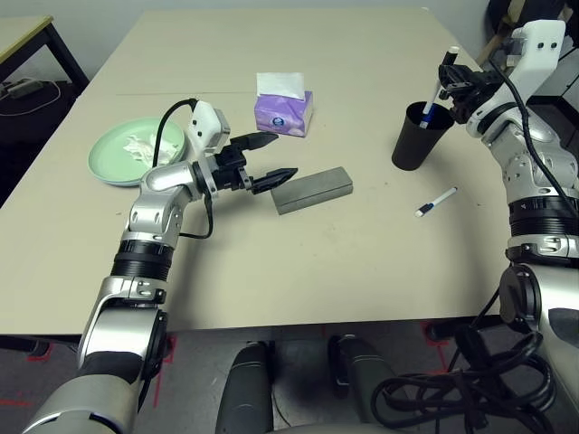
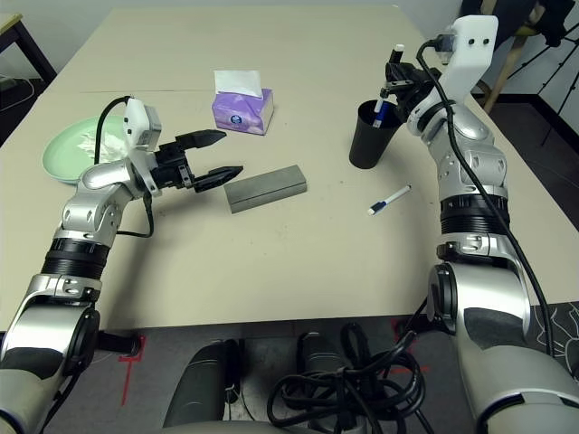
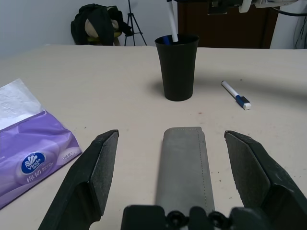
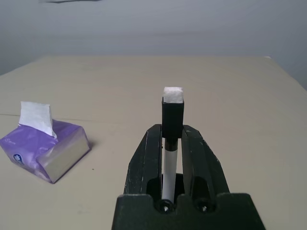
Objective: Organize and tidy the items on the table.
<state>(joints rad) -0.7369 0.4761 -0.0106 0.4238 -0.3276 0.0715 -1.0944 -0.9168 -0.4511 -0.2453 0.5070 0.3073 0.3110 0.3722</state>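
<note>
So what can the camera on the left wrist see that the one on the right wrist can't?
The left wrist view alone shows the grey case lying between the open fingers of the left gripper, the black cup with a pen standing in it, and a loose pen on the table.

The right wrist view alone shows the right gripper closed around a pen, seen close up.

Both show the purple tissue pack and the beige table.
</note>
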